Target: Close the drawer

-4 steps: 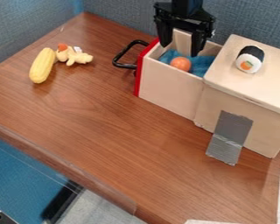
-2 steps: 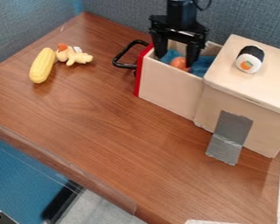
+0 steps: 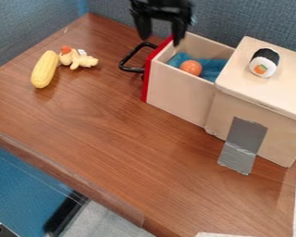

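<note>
The single fixed camera looks down at a slant, from above, onto the brown wood-grain worktop [image 3: 113, 139], fairly near.

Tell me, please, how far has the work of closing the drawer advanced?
Nothing of the closing looks done: the drawer stands open, its red front well away from the cabinet, with the orange ball and blue cloth visible inside. The end effector is near the red front, open and holding nothing. Left to do: probably push that front until the drawer is in.
</note>
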Controlling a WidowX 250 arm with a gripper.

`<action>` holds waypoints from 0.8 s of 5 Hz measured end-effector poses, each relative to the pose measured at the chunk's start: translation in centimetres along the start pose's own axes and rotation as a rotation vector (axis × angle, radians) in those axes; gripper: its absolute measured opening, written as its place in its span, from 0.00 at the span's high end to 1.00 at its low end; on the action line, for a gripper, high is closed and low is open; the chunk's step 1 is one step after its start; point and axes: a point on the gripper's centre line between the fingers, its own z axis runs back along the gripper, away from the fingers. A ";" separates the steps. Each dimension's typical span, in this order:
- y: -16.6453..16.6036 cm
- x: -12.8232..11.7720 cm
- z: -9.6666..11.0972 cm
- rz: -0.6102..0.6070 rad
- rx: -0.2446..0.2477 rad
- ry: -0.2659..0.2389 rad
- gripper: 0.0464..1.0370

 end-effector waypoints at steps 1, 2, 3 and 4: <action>1.0 -0.1 0.6 0.029 -0.015 -0.025 0.04; 3.9 -0.3 1.1 0.095 -0.002 -0.034 0.04; 4.8 0.0 -1.2 0.090 -0.033 0.023 0.04; 6.3 0.0 -3.1 0.091 -0.020 0.068 0.04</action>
